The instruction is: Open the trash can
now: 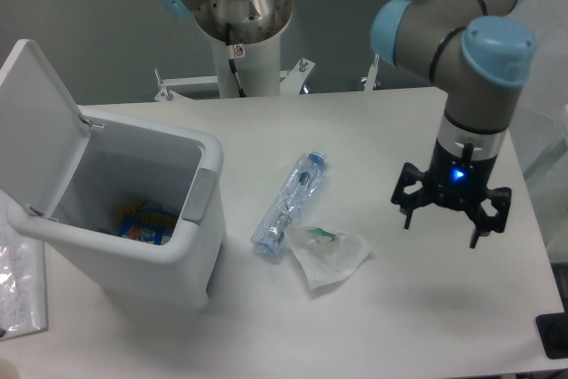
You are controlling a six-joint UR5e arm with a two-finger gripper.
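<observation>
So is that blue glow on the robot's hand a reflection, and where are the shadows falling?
In the fixed camera view, the glow looks like a small light on the gripper itself, not a reflection. A soft shadow lies on the table below the gripper, and another beside the trash can. Lighting is even and diffuse; the crushed bottle shows only faint glints, and the picture is slightly soft overall.

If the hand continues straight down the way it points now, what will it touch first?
Most likely the bare white table. The open hand points down, well right of the plastic bag and bottle, though depth is hard to judge.
</observation>
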